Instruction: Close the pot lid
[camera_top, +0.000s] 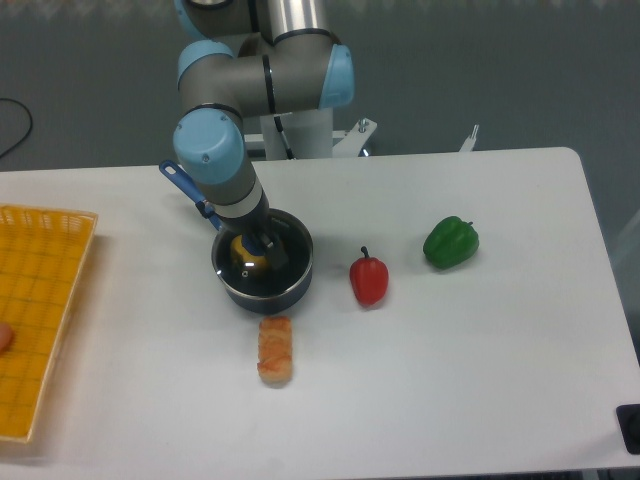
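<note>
The pot (262, 268) stands on the white table (480, 340), its blue handle running back-left under the arm; the lid (285, 252) seems to rest on its rim, glass with a thin metal edge, so stiff, slippery and breakable; the small blue knob at its centre looks the only sound hold. The pincer (262, 243) reaches down at that knob; whether it is clamped or apart, I cannot tell. Something yellow shows through the glass. The table is smooth and level, a grey wall behind.
</note>
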